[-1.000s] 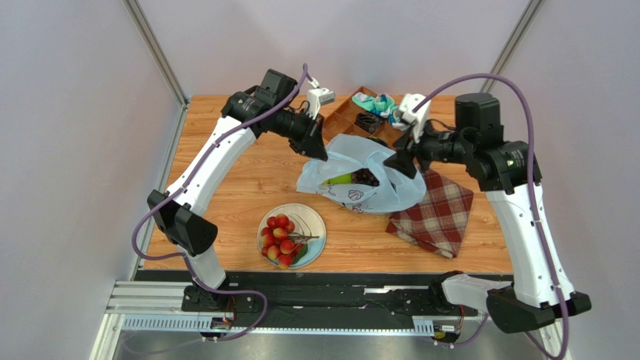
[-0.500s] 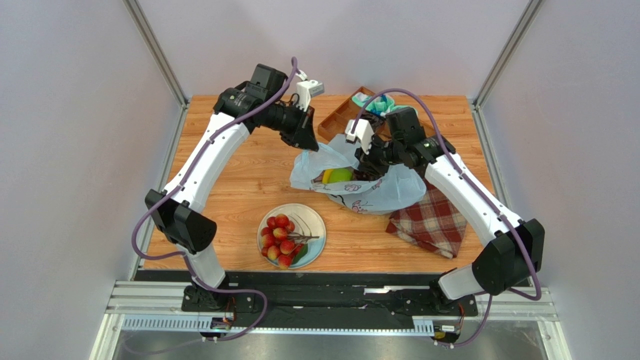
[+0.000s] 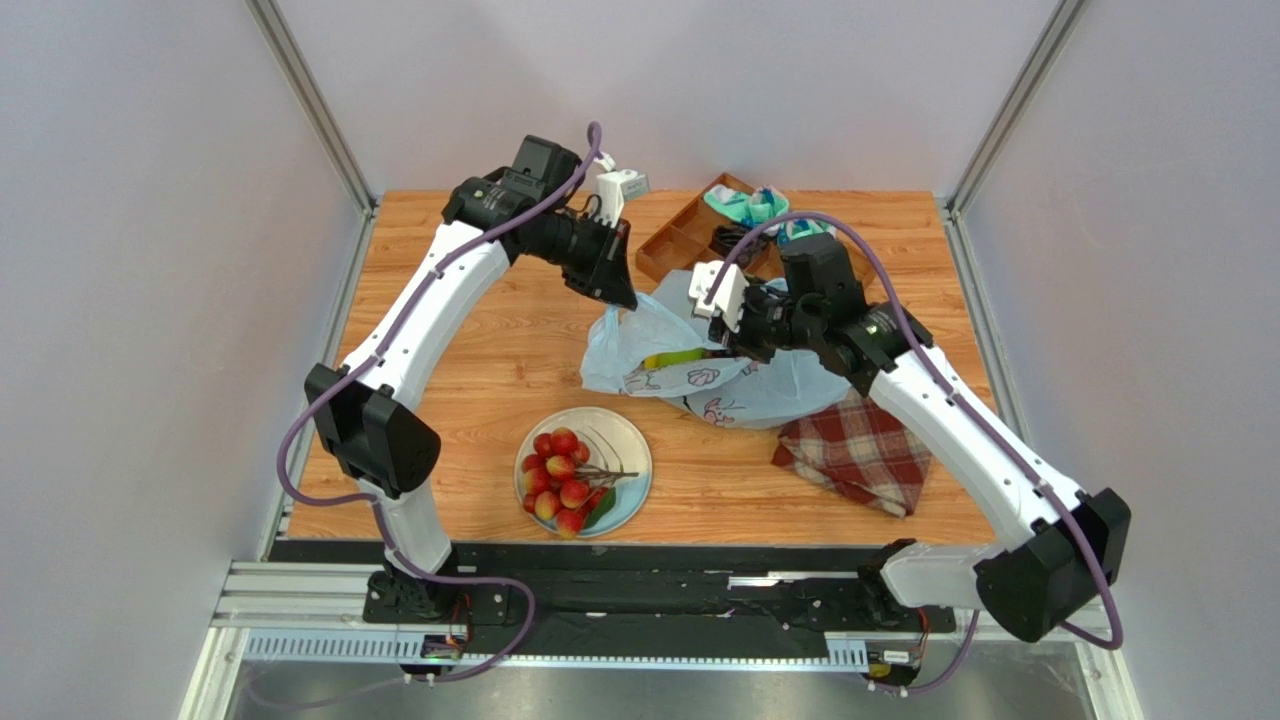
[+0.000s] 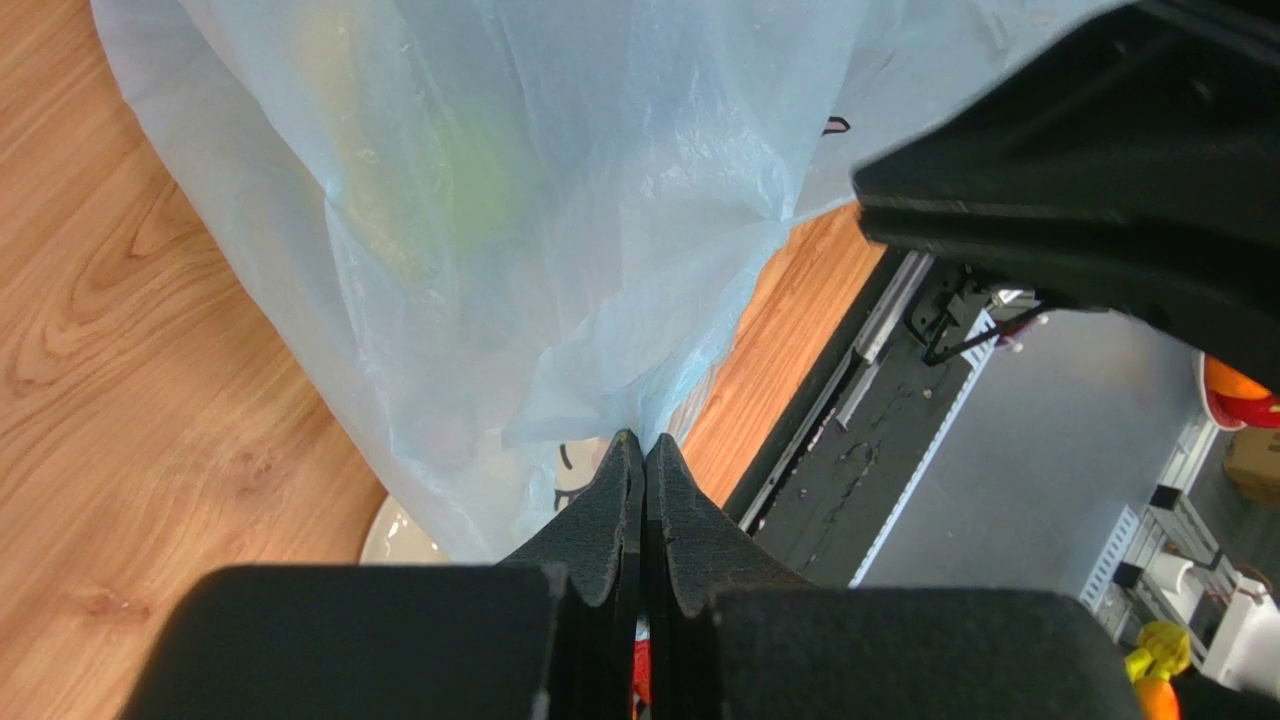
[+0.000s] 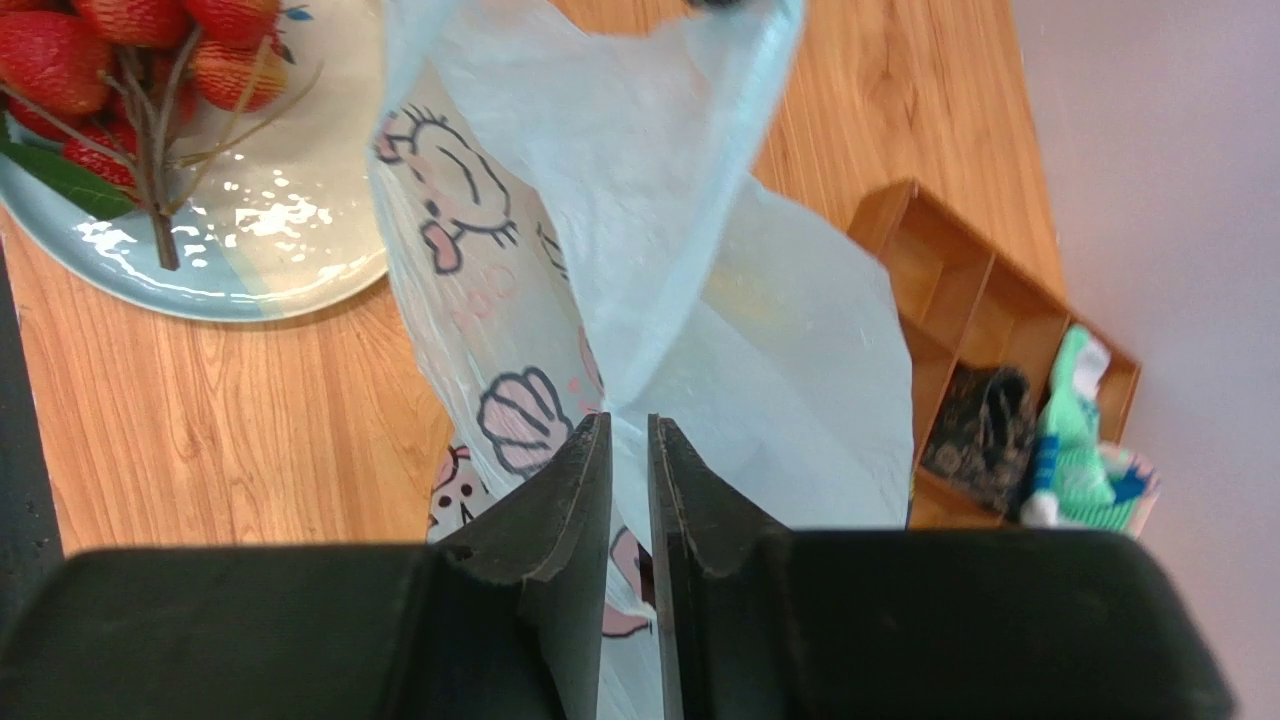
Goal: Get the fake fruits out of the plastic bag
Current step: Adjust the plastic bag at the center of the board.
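- Pale-blue plastic bag (image 3: 759, 387) sits mid-surface, toward the far edge, with its mouth facing left.
- Far rim film is clenched in the left gripper (image 3: 619, 288); the right gripper (image 3: 732, 333) is still part open at the mouth.
- Yellow banana (image 3: 679, 357) lies inside, long axis front-back, just left of the right jaws; right arm is nearer.

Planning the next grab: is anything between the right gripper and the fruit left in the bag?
Yes: the plastic bag itself. The left gripper pinches a fold of its film, and the green-yellow fruit lies inside, behind that film.
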{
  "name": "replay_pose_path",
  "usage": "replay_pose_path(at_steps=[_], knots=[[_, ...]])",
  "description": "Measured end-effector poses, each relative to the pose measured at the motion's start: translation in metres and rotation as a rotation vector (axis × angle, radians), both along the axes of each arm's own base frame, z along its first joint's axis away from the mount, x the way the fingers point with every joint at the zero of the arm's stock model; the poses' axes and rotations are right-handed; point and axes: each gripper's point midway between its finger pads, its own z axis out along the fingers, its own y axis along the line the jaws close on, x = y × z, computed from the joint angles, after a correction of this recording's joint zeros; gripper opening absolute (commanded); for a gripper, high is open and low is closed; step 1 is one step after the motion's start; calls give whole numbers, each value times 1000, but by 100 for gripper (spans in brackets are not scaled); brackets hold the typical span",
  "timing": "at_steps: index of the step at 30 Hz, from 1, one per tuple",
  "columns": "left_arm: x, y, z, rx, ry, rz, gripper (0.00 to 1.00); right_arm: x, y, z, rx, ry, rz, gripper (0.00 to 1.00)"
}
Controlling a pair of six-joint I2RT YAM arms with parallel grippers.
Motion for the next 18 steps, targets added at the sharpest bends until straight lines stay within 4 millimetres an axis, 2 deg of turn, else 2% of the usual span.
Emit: replay_pose_path(at_steps=[3,6,9,12,15,18], knots=[[0,0,-1,2,1,1,0,-8,10,3,-18,-50,75,17],[0,0,-1,2,1,1,0,-1,16,-14,-69,-57,116,15],[0,0,-1,1,1,1,0,17,21,-47,-141,-35,131,12],[1,0,-1,3,1,2,0,44,27,-78,-207,-51,118,12],[1,2,-6,20,0,7,0,71,35,-94,-246,-91,105,15],[7,8,-14,45,-3,31,0,84,40,-99,-270,-96,111,15]])
